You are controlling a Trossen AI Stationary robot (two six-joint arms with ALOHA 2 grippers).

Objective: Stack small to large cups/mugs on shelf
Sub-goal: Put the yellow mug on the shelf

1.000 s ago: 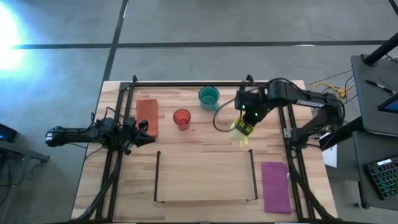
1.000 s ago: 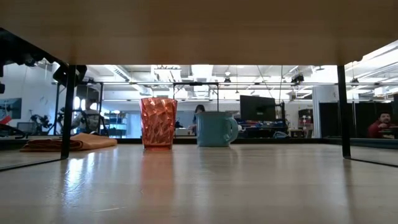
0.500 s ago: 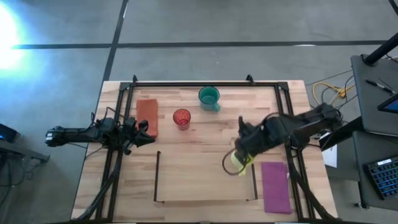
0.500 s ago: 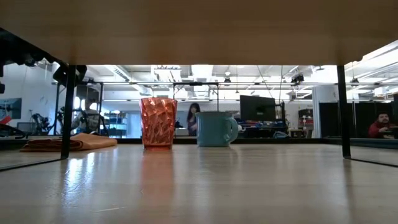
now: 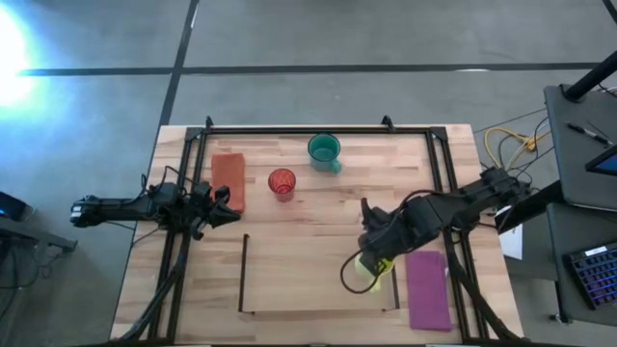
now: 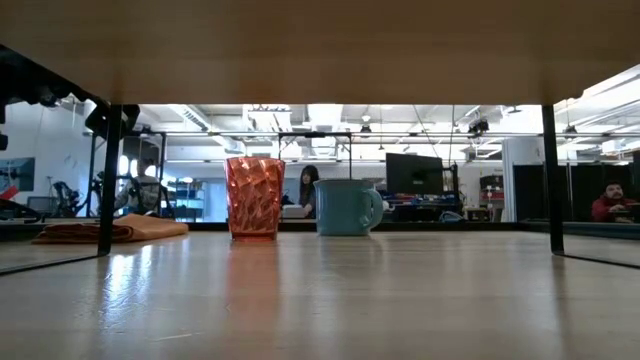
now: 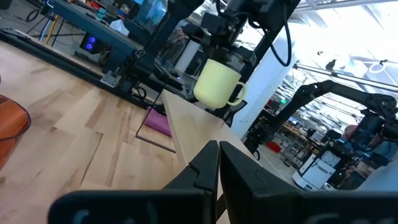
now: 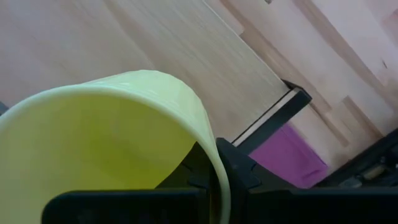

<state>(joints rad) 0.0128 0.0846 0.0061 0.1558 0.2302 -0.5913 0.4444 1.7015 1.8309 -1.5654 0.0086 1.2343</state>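
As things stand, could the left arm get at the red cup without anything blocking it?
Probably yes. The left gripper waits at the table's left edge, fingers shut, holding nothing. The red cup stands close by in the open; the orange cloth lies flat beside that path. The right gripper holds the yellow mug well away.

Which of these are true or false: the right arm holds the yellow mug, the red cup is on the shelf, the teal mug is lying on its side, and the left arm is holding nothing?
1. The right gripper holds the yellow mug. True.
2. The red cup is on the shelf. False: it stands on the table behind the shelf.
3. The teal mug lies on its side. False: it stands upright.
4. The left gripper holds nothing. True: it is shut and empty, by the orange cloth.
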